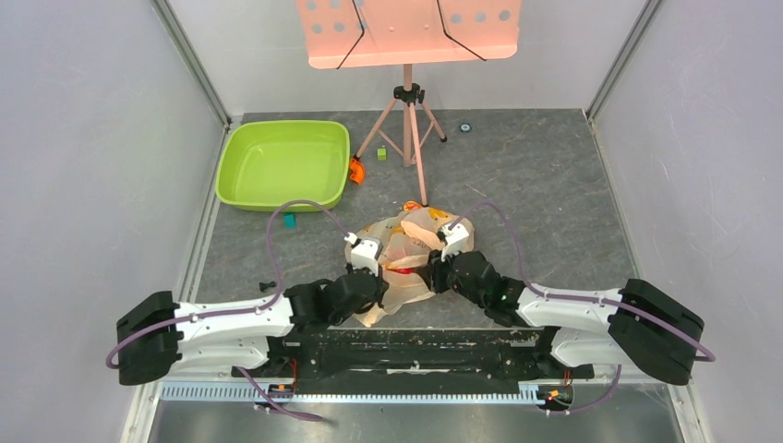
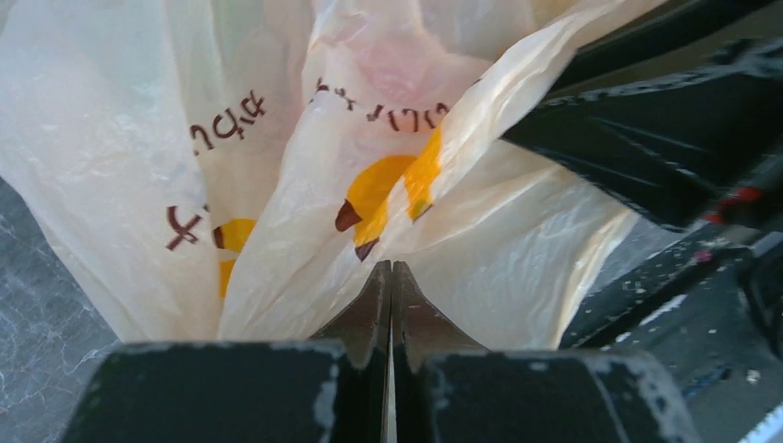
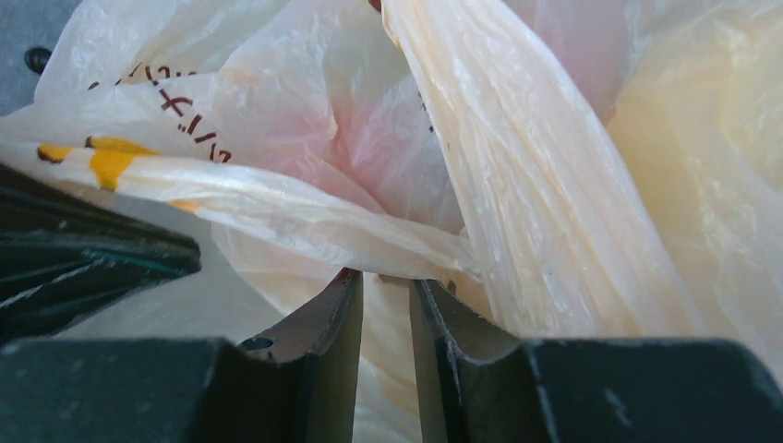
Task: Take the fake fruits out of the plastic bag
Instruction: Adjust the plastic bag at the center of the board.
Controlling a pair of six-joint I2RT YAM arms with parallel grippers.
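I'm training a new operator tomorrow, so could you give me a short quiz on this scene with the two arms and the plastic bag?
1. True or false: the left gripper is shut on a fold of the plastic bag.
2. Seen from above, where does the green tub lie from the bag? A) farther from the arms, to the left. B) farther from the arms, to the right. C) nearer the arms, to the right.
3. Which gripper has its jaws slightly apart?

Key: 1 false; 2 A; 3 the right gripper.
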